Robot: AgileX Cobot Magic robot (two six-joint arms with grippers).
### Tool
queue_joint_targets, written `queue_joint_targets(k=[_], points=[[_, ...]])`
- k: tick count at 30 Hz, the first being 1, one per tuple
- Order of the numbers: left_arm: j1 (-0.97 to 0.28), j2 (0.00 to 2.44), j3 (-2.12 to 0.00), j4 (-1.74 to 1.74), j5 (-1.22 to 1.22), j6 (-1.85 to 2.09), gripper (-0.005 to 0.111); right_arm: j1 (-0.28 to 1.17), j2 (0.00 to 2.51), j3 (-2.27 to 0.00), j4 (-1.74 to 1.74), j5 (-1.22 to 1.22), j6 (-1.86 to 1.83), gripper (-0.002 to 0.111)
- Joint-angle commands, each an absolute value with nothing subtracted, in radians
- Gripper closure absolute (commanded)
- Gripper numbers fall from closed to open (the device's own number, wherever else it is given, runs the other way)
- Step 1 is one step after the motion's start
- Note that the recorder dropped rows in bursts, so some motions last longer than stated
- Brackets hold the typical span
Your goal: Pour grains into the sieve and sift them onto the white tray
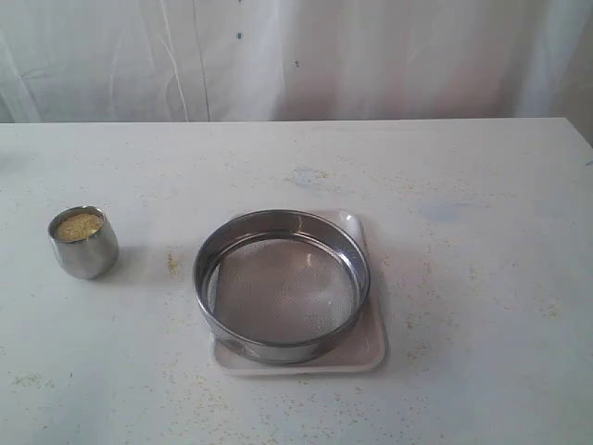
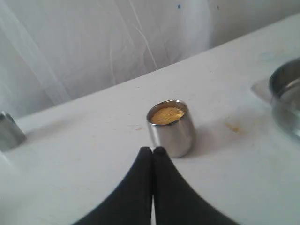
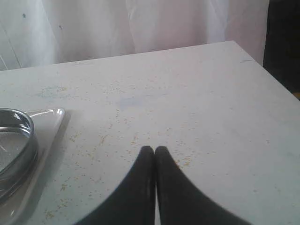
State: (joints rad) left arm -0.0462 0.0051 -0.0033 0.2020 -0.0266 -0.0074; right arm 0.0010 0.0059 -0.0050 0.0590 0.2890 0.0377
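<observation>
A small shiny steel cup [image 1: 84, 243] stands upright at the left of the table, filled with golden-yellow grains [image 1: 78, 226]. The wide round sieve [image 1: 282, 284] rests on the white tray [image 1: 372, 348] in the middle of the table, its mesh bare. Neither arm shows in the exterior view. In the left wrist view my left gripper [image 2: 153, 150] is shut and empty, its black fingertips just short of the cup [image 2: 171, 128] and its grains [image 2: 167, 114]. My right gripper [image 3: 154, 149] is shut and empty over the table, with the sieve [image 3: 16, 140] and tray [image 3: 49, 122] off to one side.
Stray yellow grains are scattered over the white table [image 1: 463, 241], with a small heap [image 1: 172, 262] between cup and sieve. A white curtain [image 1: 296, 56] hangs behind the table's far edge. A second metal object [image 2: 9, 132] shows at the edge of the left wrist view.
</observation>
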Motion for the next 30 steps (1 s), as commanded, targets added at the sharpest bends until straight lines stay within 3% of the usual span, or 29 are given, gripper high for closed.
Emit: queue_joint_targets(k=[1, 13, 18, 22, 26, 30], points=[[-0.043, 0.000, 0.000, 0.079, -0.088, -0.385, 0.107, 0.000, 0.000, 0.000, 0.051, 0.284, 0.039, 0.108], [-0.043, 0.000, 0.000, 0.216, -0.495, -0.683, 0.107, 0.000, 0.000, 0.000, 0.051, 0.284, 0.039, 0.108], [-0.043, 0.000, -0.173, 0.548, -0.532, -1.074, 0.107, 0.000, 0.000, 0.000, 0.051, 0.284, 0.039, 0.108], [-0.043, 0.030, -0.403, 0.840, -0.341, -1.385, 0.107, 0.000, 0.000, 0.000, 0.051, 0.284, 0.039, 0.108], [-0.043, 0.140, -0.583, 1.366, -0.254, -1.766, 0.107, 0.000, 0.000, 0.000, 0.051, 0.284, 0.039, 0.108], [-0.043, 0.326, -0.642, 1.744, -0.353, -2.121, 0.105, 0.000, 0.000, 0.000, 0.051, 0.284, 0.039, 0.108]])
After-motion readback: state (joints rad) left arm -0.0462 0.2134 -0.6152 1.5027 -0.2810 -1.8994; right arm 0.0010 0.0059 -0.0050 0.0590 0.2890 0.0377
